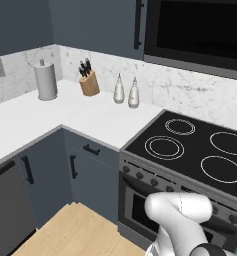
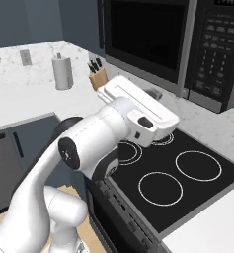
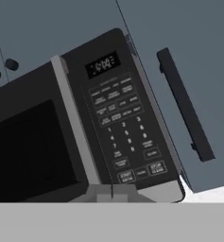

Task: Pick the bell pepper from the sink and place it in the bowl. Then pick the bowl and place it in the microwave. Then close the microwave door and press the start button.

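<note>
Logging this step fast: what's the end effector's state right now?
End effector: cannot be told; the tips barely show at the hand view's bottom, facing the microwave keypad.

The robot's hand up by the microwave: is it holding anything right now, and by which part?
That cannot be told. The hand is raised toward the microwave, whose keypad faces its camera, but its fingertips are hidden; nothing shows held.

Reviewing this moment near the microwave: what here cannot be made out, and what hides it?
- Claw state: right base view, the arm's own white hand covers the fingers.
- Microwave contents: right base and hand views, the microwave door glass is black, so whether a bowl is inside is unknown.
- Keypad labels: hand view, too small and blurred to read.
- Stove right side: left base view, cut off by the frame edge.
</note>
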Robot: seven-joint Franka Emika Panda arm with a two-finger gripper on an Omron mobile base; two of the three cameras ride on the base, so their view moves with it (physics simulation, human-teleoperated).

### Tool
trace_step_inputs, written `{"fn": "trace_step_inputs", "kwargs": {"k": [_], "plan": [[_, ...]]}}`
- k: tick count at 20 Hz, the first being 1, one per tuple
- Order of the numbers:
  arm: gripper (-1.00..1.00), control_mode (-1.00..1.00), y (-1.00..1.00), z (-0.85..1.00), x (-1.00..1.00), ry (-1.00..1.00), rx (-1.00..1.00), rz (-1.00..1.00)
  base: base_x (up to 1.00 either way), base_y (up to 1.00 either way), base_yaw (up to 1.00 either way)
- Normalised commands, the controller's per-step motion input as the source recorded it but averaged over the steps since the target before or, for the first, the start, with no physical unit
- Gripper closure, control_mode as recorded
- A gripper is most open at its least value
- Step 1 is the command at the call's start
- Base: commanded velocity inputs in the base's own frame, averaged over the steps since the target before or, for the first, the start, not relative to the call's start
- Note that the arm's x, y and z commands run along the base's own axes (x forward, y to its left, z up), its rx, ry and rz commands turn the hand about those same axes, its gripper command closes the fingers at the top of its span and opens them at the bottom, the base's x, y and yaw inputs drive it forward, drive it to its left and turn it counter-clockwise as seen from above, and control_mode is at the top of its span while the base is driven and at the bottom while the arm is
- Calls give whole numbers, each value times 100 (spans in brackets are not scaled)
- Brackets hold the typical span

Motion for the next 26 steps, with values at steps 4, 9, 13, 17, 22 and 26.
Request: {"fn": "trace_step_inputs", "kwargs": {"k": [4, 9, 13, 17, 22, 26], "plan": [[100, -100, 0, -27, 12, 0, 0, -3, 0, 0, 0], [100, -100, -5, -22, 26, 0, 0, -1, 0, 0, 0], [100, -100, -5, -7, 29, 0, 0, 0, 0, 0, 0], [100, -100, -29, 0, 30, 0, 0, 0, 0, 0, 0], [100, -100, -35, 0, 6, 0, 0, -3, 0, 0, 0], [100, -100, -16, -7, 16, 0, 0, -4, 0, 0, 0]]}}
